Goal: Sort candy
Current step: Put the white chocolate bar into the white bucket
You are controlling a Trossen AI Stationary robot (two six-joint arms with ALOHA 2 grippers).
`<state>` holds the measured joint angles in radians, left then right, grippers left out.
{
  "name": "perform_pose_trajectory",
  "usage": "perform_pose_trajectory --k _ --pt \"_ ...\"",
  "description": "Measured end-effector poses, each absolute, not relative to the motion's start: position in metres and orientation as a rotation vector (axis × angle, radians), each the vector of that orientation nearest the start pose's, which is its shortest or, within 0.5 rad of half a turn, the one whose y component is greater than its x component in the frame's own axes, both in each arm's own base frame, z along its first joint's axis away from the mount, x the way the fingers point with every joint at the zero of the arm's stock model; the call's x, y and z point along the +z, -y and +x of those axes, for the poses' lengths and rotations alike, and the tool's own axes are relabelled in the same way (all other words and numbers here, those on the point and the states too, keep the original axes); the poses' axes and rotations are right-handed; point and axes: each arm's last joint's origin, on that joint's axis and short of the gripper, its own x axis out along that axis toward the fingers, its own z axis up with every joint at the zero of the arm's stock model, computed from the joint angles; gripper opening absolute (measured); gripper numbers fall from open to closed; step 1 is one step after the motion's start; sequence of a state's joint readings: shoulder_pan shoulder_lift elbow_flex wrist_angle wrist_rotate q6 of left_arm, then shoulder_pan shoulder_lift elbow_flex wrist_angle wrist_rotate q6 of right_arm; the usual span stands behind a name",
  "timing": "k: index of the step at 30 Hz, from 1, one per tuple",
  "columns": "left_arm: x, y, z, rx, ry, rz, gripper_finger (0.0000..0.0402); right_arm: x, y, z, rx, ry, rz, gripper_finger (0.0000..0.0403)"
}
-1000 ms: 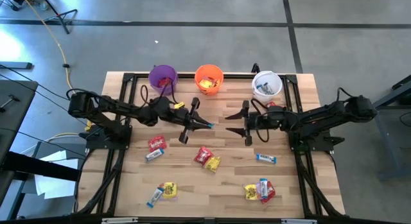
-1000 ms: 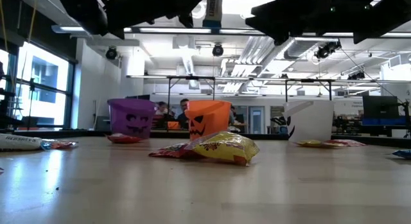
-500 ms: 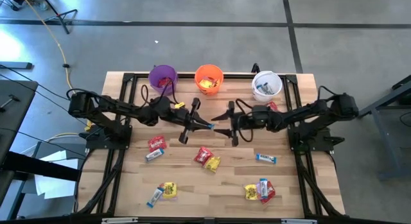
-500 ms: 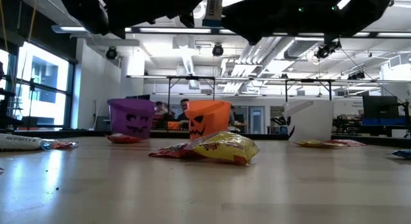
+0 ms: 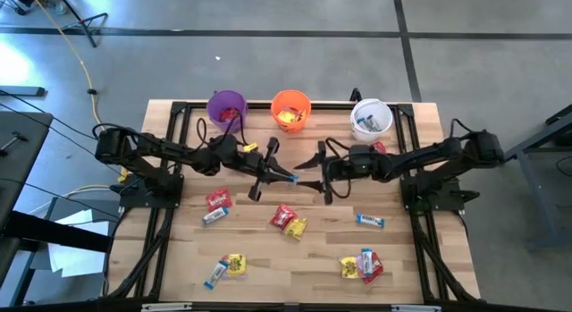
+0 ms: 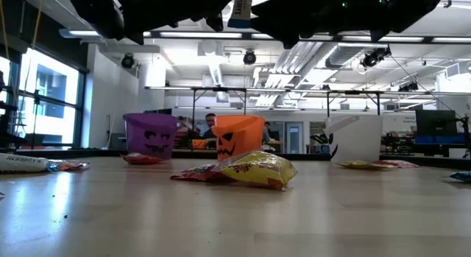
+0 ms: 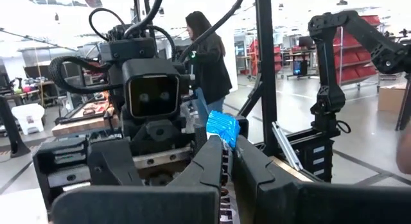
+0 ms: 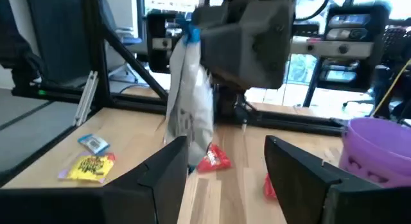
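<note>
My left gripper (image 5: 282, 173) is over the table's middle, shut on a slim blue-and-white candy bar (image 5: 291, 176). The bar also shows in the right wrist view (image 8: 187, 108) and the low view (image 6: 241, 8). My right gripper (image 5: 304, 174) faces it from the table's right, open. The bar's lower part stands between its fingers, close to one finger (image 8: 164, 176); whether that finger touches it, I cannot tell. Other candy lies flat on the table: a red and a yellow packet (image 5: 288, 220), a blue-and-white bar (image 5: 370, 221) and a red packet (image 5: 217, 200). My left gripper pinches the bar between its two fingers near its upper blue end (image 7: 223, 126), which sticks up past the fingertips. The fingers come level from the table's left, across the bar. The bar hangs upright below them, its lower end (image 8: 189, 156) clear of the table.
The purple bucket (image 5: 227, 106), orange bucket (image 5: 290, 109) and white bucket (image 5: 371, 117) stand along the far edge. More candy lies near the near edge: a pile (image 5: 362, 265) and a yellow packet with a bar (image 5: 228, 267). A person (image 7: 205, 57) stands in the room beyond.
My right gripper has moved toward the table's left, up to the left gripper, so that its open fingers now stand about the hanging bar. The left gripper and the bar have kept still.
</note>
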<state>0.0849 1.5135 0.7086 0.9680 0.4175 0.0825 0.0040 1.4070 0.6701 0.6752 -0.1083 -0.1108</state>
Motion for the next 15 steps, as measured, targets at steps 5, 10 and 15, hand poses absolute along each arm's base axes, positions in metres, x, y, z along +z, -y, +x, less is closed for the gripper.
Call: perform_pose_trajectory --k 5,10,15 --pt "0.247 -0.015 0.311 -0.325 0.174 0.126 0.0 0.246 -0.009 0.29 0.136 -0.033 -0.109 0.0228" --pt "0.248 -0.015 0.311 -0.305 0.185 0.137 0.0 0.245 -0.017 0.291 0.173 -0.024 -0.11 0.0258" --pt "0.249 -0.015 0.311 -0.303 0.192 0.142 0.0 0.245 -0.02 0.296 0.134 0.047 -0.122 0.0268"
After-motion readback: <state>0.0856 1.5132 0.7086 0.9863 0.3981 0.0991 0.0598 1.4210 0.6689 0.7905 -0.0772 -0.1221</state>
